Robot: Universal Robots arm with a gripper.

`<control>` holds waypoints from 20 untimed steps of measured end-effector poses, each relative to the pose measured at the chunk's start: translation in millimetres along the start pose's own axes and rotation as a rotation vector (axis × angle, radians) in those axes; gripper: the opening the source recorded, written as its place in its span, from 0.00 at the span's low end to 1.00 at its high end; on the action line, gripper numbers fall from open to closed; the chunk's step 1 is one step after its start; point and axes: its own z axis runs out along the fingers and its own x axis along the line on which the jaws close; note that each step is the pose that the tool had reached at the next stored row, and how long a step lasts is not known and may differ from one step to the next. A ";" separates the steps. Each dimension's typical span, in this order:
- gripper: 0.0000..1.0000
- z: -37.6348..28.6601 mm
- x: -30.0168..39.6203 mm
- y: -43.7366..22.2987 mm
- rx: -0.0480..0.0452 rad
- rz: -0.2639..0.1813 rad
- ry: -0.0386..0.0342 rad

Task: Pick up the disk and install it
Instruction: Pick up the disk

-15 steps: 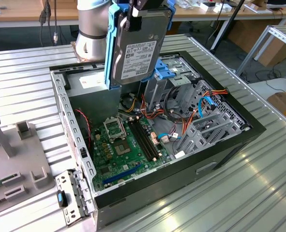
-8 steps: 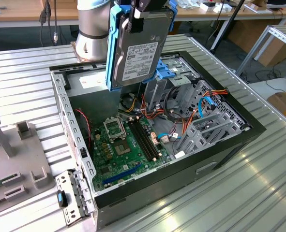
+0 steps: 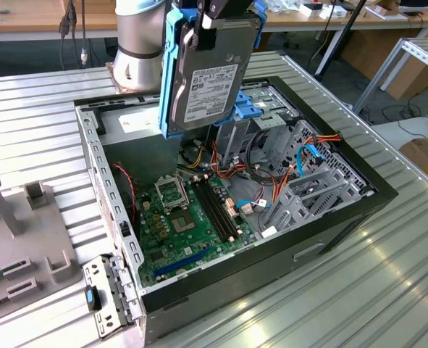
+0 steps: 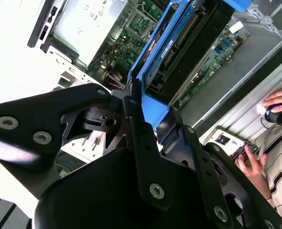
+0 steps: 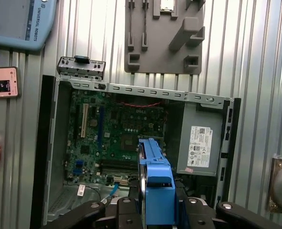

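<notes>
The disk [image 3: 212, 83] was held over the open computer case [image 3: 271, 272].
It was clamped upright by the tool [image 3: 212, 20], closed on its blue carrier, in the air above the motherboard [image 3: 192, 217].

We look past the gripper [image 4: 152, 107] at the disk [image 4: 188, 43] it grips

Our black gripper links, studded with bolts, take up the near part of the second wrist view, and the fingers [image 4: 131, 93] are clamped on the disk's blue carrier [image 4: 152, 52], which we see edge-on. Beyond the disk we make out the open computer case [image 4: 260, 57] with its green motherboard [image 4: 141, 21], and beside that a grey power-supply box [image 4: 83, 24] with a white sticker. Outside the case we see a person's hand [image 4: 279, 101] resting on a mouse [image 4: 276, 116], a second hand [image 4: 253, 164] at a keyboard [image 4: 240, 151], and a striped sleeve [image 4: 281, 157]
</notes>
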 end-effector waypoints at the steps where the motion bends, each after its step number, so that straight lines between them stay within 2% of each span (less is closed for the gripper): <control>1: 0.37 0.0 0.1 0.0 0.0000 0.000 -0.0001; 6: 0.37 -0.1 2.7 0.1 0.0000 0.000 0.0000; 20: 0.37 -0.2 4.1 0.0 0.0000 0.000 -0.0001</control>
